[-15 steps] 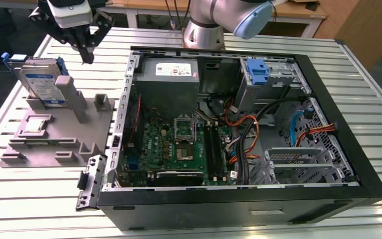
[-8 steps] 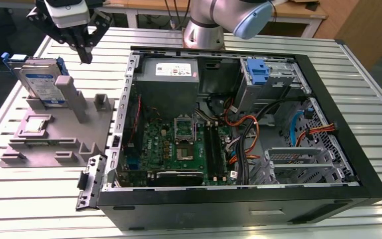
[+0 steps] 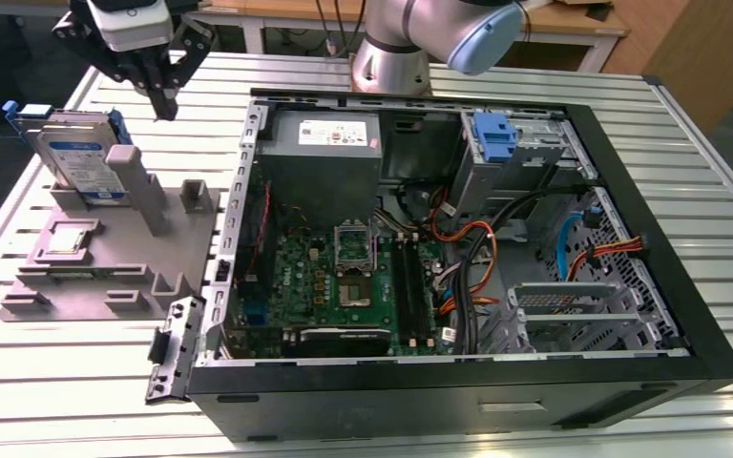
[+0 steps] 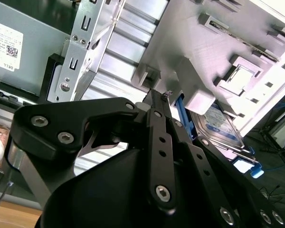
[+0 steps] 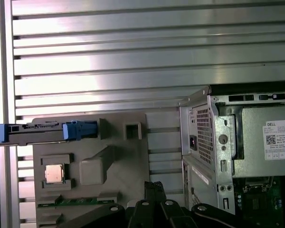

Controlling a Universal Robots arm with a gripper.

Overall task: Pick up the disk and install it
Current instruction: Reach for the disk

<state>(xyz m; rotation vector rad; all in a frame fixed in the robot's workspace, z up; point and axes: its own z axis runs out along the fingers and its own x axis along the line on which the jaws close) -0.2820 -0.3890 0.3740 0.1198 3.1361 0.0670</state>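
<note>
A: Exterior view?
B: Gripper (image 3: 163, 103) clenched on nothing, hovering just beside disk (image 3: 80, 157), upright on grey fixture (image 3: 99, 277), to the exterior view's left of open computer case (image 3: 469, 405).
A: Second wrist view?
B: Clenched, empty; disk (image 4: 218, 126) beyond the tips.
A: First wrist view?
B: Disk (image 5: 38, 135) edge-on at fixture's end.

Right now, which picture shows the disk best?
The exterior view. There the disk stands upright in the grey holder, with its labelled face and blue rails plain to see. The second wrist view catches a piece of the disk past the holder. The first wrist view sees the disk edge-on.
</note>
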